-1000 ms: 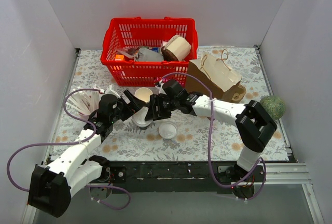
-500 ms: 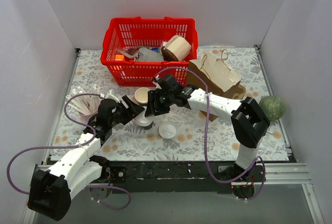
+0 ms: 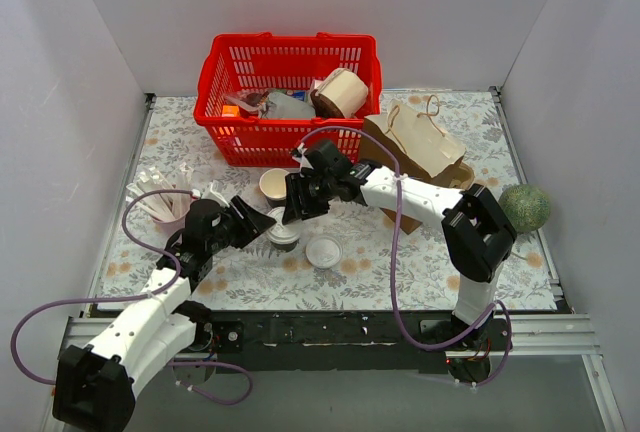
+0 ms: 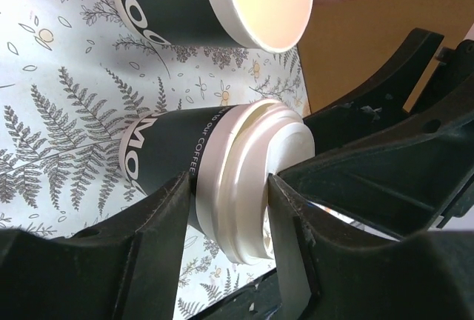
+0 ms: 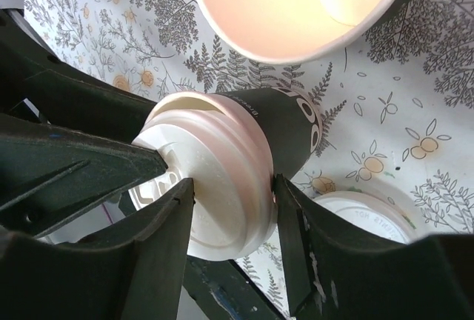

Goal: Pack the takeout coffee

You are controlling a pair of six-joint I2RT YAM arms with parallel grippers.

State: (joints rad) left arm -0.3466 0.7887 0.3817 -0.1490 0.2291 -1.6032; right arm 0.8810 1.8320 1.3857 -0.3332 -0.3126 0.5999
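The takeout coffee (image 3: 283, 234), a dark cup under a white lid, stands on the patterned cloth between my two grippers. My left gripper (image 3: 267, 224) reaches it from the left. In the left wrist view both fingers of the left gripper (image 4: 228, 212) straddle the near rim of the lid on the coffee (image 4: 174, 161). My right gripper (image 3: 293, 214) comes from behind and to the right. In the right wrist view the right gripper (image 5: 231, 209) straddles the near rim of the same lid on the coffee (image 5: 289, 131).
A lidless matching cup (image 3: 273, 185) stands just behind the coffee, and a loose white lid (image 3: 323, 250) lies to its right. A red basket (image 3: 210, 82) with items sits at the back, a brown paper bag (image 3: 420, 147) lies to its right, and a green ball (image 3: 527, 207) is at the far right. A pink holder (image 3: 165, 204) is on the left.
My left jaws have narrowed onto the lid, and the left arm has sunk lower and nearer. The right gripper has closed slightly and stayed on the cup, which barely shifted.
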